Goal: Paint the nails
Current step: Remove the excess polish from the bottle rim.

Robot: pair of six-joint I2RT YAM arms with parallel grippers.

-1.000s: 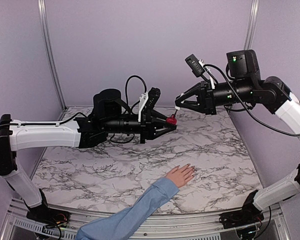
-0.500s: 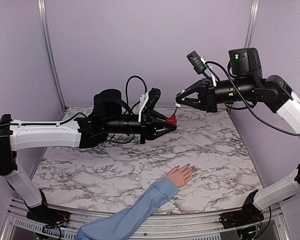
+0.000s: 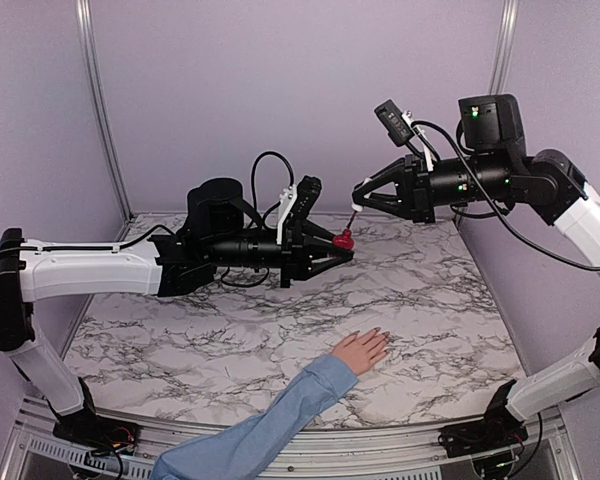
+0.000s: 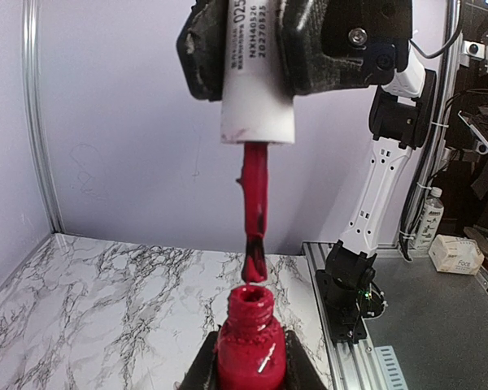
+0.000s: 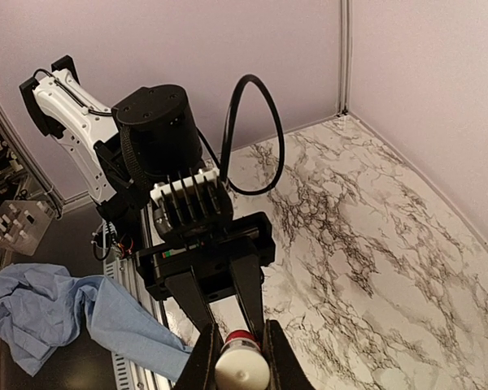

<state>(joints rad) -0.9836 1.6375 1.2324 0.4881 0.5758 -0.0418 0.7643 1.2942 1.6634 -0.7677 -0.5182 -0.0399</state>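
Arms [image 3: 90, 272] level, reaching toward each other. Left gripper [image 3: 340, 247] clamped on red bottle [image 4: 248, 345]; right gripper [image 3: 358, 203] pinching white cap [image 4: 258, 93], brush tip [image 4: 253, 264] over bottle mouth. Hand [image 3: 360, 351] flat on table [image 3: 180, 330], nails [image 3: 381, 336] barely visible, perhaps pink.

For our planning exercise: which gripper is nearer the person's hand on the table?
Left. The left gripper, clamping the red bottle, hangs beyond the hand; right gripper holds the brush higher, above that bottle.
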